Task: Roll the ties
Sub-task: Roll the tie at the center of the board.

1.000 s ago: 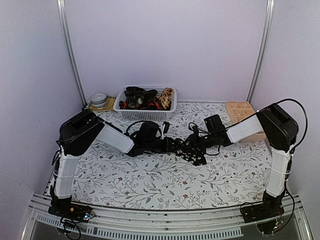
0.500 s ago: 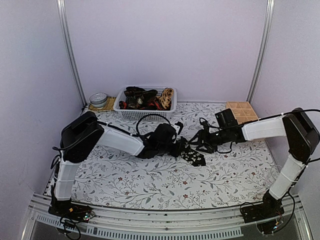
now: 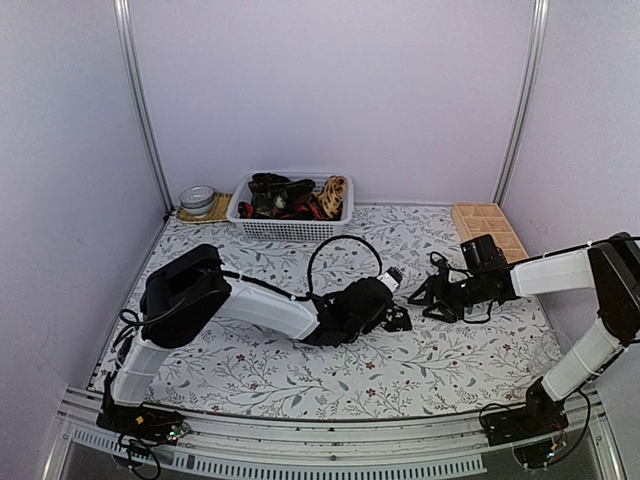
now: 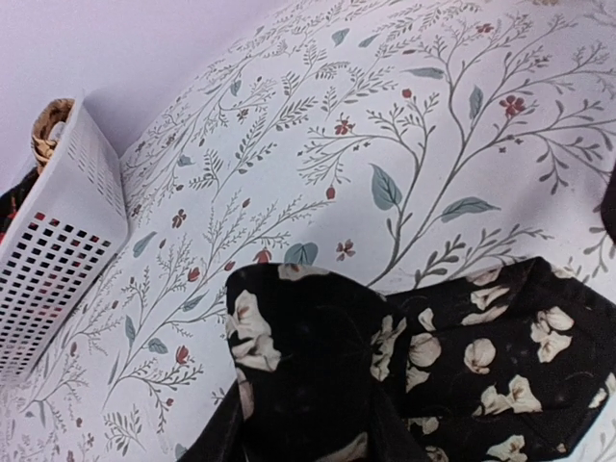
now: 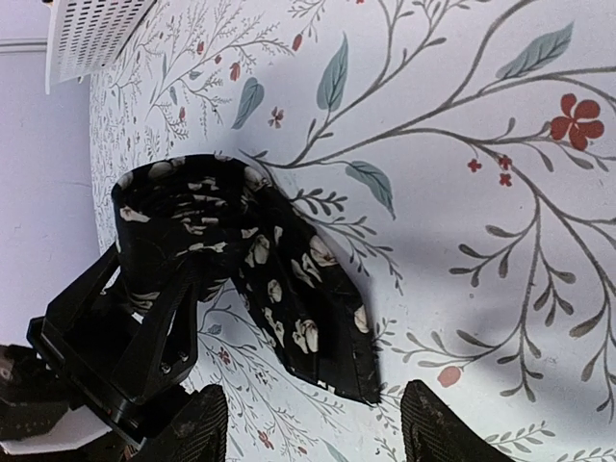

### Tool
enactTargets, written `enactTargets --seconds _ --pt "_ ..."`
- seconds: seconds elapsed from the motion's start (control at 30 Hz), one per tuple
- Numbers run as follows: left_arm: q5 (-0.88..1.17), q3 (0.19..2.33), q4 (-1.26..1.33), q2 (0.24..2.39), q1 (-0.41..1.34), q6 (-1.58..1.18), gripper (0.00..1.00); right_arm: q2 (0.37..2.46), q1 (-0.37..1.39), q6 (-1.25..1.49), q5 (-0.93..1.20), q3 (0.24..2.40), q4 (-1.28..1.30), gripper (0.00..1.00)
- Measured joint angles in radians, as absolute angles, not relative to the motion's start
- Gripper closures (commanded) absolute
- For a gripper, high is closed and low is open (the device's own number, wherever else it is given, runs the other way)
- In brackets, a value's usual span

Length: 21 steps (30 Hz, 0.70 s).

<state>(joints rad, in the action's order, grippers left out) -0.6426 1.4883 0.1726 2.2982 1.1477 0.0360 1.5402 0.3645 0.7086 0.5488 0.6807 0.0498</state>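
Standing behind the tie (image 4: pixel 462 356), a white basket (image 4: pixel 58 250)

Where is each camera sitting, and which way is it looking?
Top camera: high behind the arms, looking down at table, basket and black flowered tie; left arm and right arm show.
Left wrist camera: close above the tie, basket beyond; its jaws are hard to make out.
Right wrist camera: facing the tie in the left jaws; its own open fingertips show.
Shared: all three see tie and basket.
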Motion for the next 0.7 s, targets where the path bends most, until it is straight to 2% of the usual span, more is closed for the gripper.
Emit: enactTargets --seconds 0.3,0.57,0.7 --pt "-0.820 1.515 0.182 2.337 1.181 0.181 0.70 1.540 0.314 0.720 0.560 0.632 -0.002 0.39" --pt "-0.984 1.553 0.312 2.432 1.258 0.407 0.69 1.526 0.274 0.748 0.564 0.580 -0.028 0.39" --pt "-1.011 1.586 0.345 2.466 1.279 0.479 0.60 1.501 0.273 0.752 0.565 0.580 -0.035 0.39"
